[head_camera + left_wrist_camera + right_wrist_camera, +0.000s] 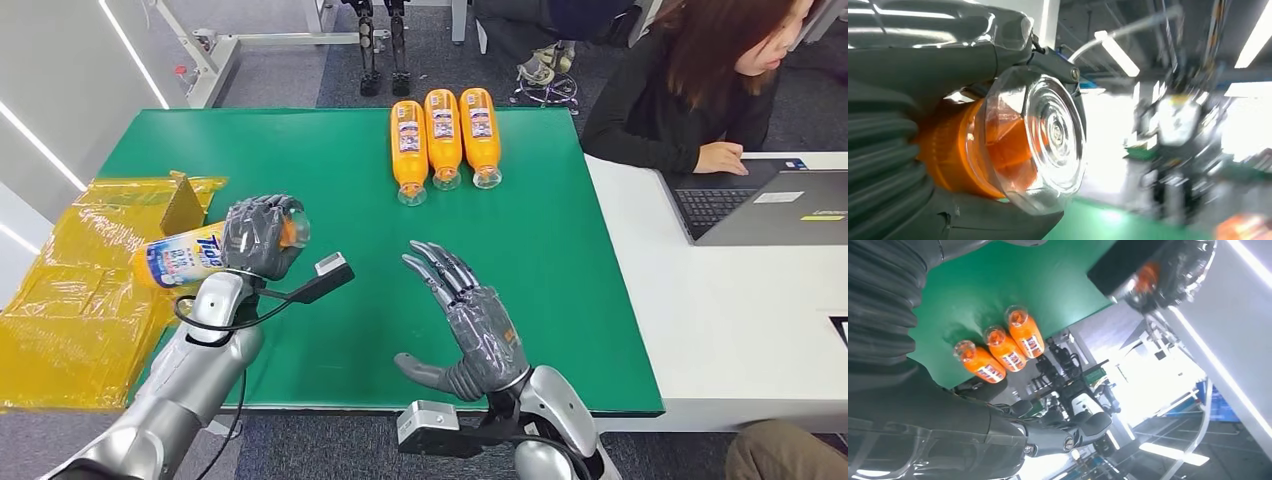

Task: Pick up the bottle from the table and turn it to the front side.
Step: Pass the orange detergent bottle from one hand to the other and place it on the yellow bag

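Note:
My left hand point(258, 236) grips an orange bottle point(185, 255) with a blue and white label, held on its side above the left part of the green table point(300, 160). Its clear cap point(1048, 135) fills the left wrist view, with my fingers point(923, 55) wrapped round the orange neck. My right hand point(470, 320) hovers open over the table's front middle, fingers spread, holding nothing. Three more orange bottles point(443, 140) lie side by side at the table's far edge, caps toward me; they also appear as orange bottles point(998, 345) in the right wrist view.
A yellow plastic bag point(70, 300) with a cardboard box point(183, 205) lies on the left part of the table. A person point(700, 90) sits at a white table point(740, 300) on the right, using a laptop point(760, 205). A wrist camera unit point(328, 275) hangs off my left arm.

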`<state>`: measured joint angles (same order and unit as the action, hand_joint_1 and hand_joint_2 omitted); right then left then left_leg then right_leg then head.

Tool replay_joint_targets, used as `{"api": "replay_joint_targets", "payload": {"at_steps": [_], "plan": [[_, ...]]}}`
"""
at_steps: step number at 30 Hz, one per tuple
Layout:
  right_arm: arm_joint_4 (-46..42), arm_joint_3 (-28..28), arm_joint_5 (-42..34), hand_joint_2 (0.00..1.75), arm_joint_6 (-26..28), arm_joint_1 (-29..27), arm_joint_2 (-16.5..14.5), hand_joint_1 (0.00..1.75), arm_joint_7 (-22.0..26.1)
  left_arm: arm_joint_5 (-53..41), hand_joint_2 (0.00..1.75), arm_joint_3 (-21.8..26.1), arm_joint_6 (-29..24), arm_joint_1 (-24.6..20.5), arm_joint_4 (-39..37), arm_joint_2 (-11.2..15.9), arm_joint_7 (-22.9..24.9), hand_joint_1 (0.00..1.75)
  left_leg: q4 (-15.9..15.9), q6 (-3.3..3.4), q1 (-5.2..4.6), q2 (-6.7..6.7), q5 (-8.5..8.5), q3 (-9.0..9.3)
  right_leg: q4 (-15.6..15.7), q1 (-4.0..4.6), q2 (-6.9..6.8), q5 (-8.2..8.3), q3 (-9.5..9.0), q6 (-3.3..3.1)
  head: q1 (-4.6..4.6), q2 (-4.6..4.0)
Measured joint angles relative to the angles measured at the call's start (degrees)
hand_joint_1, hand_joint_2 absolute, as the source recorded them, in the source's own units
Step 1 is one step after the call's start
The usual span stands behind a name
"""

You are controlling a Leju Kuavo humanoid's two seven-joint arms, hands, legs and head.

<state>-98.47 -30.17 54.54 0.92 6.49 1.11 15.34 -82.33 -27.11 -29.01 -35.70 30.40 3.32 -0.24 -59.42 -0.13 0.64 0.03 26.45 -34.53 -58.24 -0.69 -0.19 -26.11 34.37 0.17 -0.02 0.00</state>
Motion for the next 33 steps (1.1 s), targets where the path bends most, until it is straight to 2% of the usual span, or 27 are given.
{"api": "replay_joint_targets", "payload": {"at_steps": [5, 9, 11, 12, 15, 16, 33], "plan": [[1.59, -0.53, -2.61, 1.75, 0.57, 0.99, 1.27, 0.0, 0.8, -6.01, 1.75, -0.45, 5.45, -1.71, -6.45, 4.14, 4.45, 1.72, 0.0, -0.02, 0.0, 0.05, -0.01, -0.01, -0.01, 0.0, 0.07, 0.0, 0.07, -0.01, 0.0, 0.0], [2.28, -0.62, -3.81, 1.75, 0.92, 1.07, 2.4, 0.0, 0.94, -6.48, 1.75, -0.45, 7.63, -2.34, -9.59, 6.31, 5.02, 1.44, 0.01, -0.03, 0.0, 0.04, -0.02, -0.04, -0.01, 0.0, 0.06, 0.0, 0.11, -0.01, 0.01, 0.0], [2.39, -0.64, -4.33, 1.75, 1.04, 1.05, 2.84, 0.0, 0.94, -6.37, 1.75, -0.45, 8.25, -2.65, -10.64, 7.0, 4.74, 1.39, 0.0, -0.03, 0.0, 0.04, -0.02, -0.06, -0.01, -0.01, 0.06, 0.0, 0.12, -0.01, 0.01, 0.0], [2.41, -0.64, -4.52, 1.75, 1.08, 1.04, 3.01, 0.0, 0.92, -6.32, 1.75, -0.45, 8.47, -2.77, -11.06, 7.23, 4.56, 1.28, 0.0, -0.03, -0.01, 0.04, -0.02, -0.06, 0.0, -0.01, 0.06, 0.0, 0.12, -0.01, 0.01, 0.0], [2.39, -0.64, -5.1, 1.75, 1.11, 1.0, 3.37, 0.0, 0.66, -6.29, 1.75, -0.45, 8.76, -2.98, -12.05, 7.7, 4.32, 0.25, 0.0, -0.03, -0.01, 0.04, -0.02, -0.06, 0.0, -0.01, 0.07, 0.0, 0.13, -0.01, 0.01, 0.0], [2.36, -0.64, -5.19, 1.75, 1.12, 0.97, 3.51, 0.0, 0.55, -6.35, 1.75, -0.45, 8.69, -3.03, -12.27, 7.8, 4.26, 0.0, 0.0, -0.03, -0.01, 0.04, -0.02, -0.06, 0.0, -0.01, 0.06, 0.0, 0.13, -0.01, 0.01, 0.0], [2.66, -0.56, -8.05, 1.75, 3.22, -0.07, 6.9, 0.0, 2.87, -7.06, 1.75, -0.44, 7.27, -3.68, -13.85, 7.83, 3.82, 0.0, 0.0, -0.04, -0.01, 0.03, -0.02, -0.05, -0.01, -0.01, 0.06, 0.01, 0.13, -0.02, 0.01, 0.0]]}}
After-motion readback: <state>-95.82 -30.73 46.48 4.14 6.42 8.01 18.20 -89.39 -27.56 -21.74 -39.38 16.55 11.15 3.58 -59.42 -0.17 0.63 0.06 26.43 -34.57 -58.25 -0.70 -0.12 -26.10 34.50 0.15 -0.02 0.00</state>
